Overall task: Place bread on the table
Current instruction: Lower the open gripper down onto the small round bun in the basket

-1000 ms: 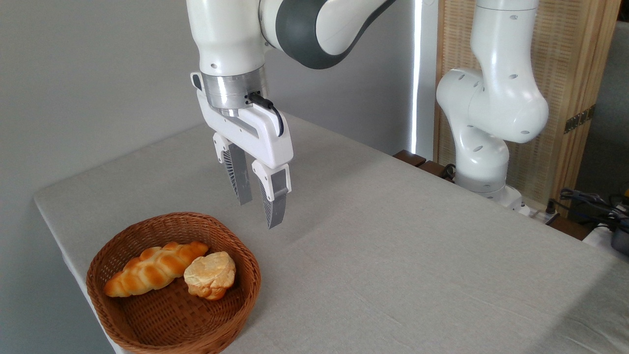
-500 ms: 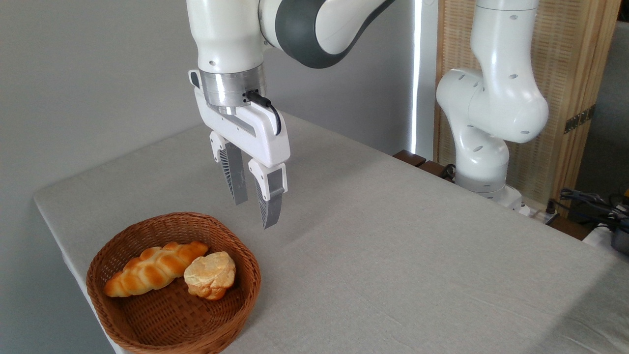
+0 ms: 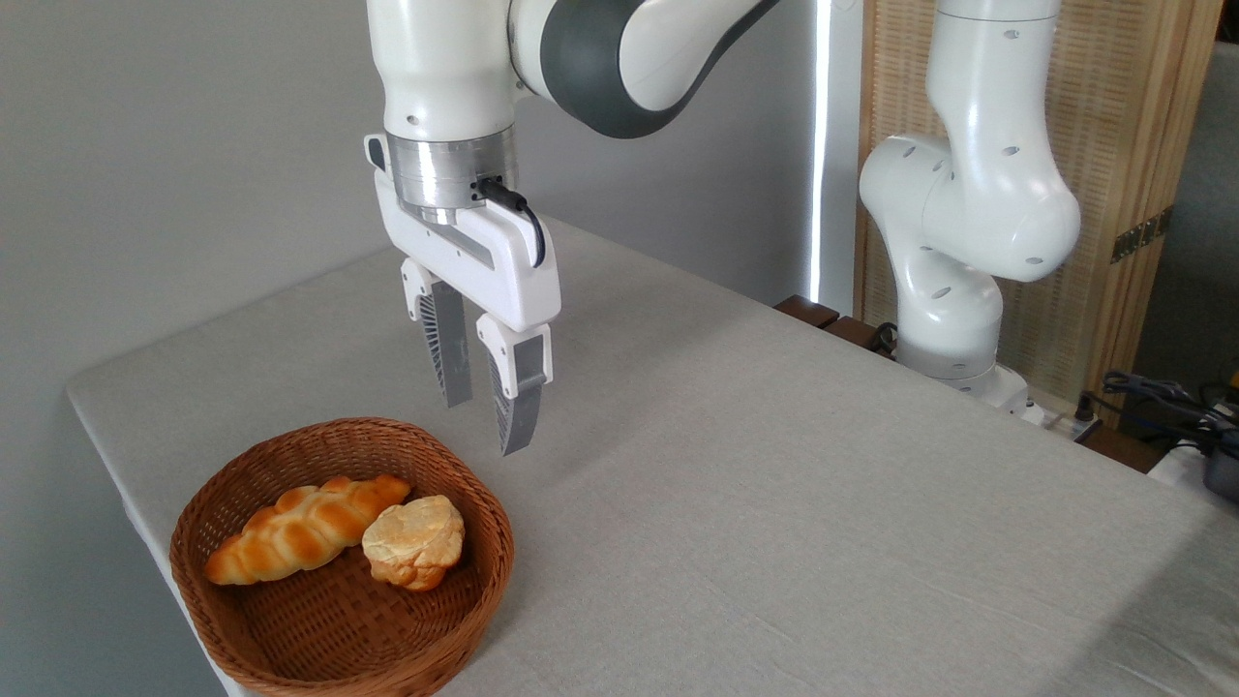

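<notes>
The bread (image 3: 414, 540), a small round bun with a pale cracked top and golden edges, lies inside a brown wicker basket (image 3: 242, 634) at the lower left. It touches a long braided loaf (image 3: 305, 528) beside it. The basket stands on the table (image 3: 774, 503), which is covered in light grey-beige cloth. My gripper (image 3: 484, 426) hangs open above the basket's far rim, up and slightly right of the bun, with nothing between its fingers (image 3: 516, 402).
The arm's white base (image 3: 953, 281) stands at the table's far right edge, with a wooden screen (image 3: 1113, 174) behind it. Cables (image 3: 1162, 402) lie off the right side. The table's left corner and edge run close to the basket.
The gripper has drifted slightly left and up, still near the basket's far rim. It stays open. Bun and loaf have not moved.
</notes>
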Robot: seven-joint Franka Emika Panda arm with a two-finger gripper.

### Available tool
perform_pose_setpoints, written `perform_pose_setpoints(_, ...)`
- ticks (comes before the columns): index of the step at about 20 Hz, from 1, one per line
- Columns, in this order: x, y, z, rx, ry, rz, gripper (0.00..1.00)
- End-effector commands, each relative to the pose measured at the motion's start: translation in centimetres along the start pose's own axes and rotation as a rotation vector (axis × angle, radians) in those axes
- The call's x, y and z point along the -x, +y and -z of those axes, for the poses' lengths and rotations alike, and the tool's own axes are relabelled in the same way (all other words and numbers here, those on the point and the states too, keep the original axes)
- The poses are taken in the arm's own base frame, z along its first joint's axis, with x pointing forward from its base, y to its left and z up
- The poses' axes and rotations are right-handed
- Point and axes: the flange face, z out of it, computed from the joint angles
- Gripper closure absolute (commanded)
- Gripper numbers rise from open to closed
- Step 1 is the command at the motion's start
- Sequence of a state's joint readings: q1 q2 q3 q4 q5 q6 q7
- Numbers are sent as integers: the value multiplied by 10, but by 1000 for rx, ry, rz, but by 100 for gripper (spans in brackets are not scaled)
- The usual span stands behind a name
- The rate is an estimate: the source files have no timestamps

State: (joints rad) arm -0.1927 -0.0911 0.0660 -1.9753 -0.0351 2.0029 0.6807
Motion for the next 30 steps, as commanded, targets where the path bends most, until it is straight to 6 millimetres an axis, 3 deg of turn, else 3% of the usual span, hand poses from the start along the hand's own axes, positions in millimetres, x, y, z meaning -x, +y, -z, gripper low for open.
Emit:
perform_pose_setpoints(1, -6, -6, 1, -40, 26, 0, 0)
perform_pose_setpoints(5, -14, -11, -3, -75, 69, -6, 0)
perform_pose_setpoints(14, -31, -25, -37, -155, 89, -57, 0)
perform_pose_setpoints(21, -46, -14, -75, -126, 46, -99, 0)
perform_pose_setpoints(30, -53, -15, -93, -179, 20, -162, 0)
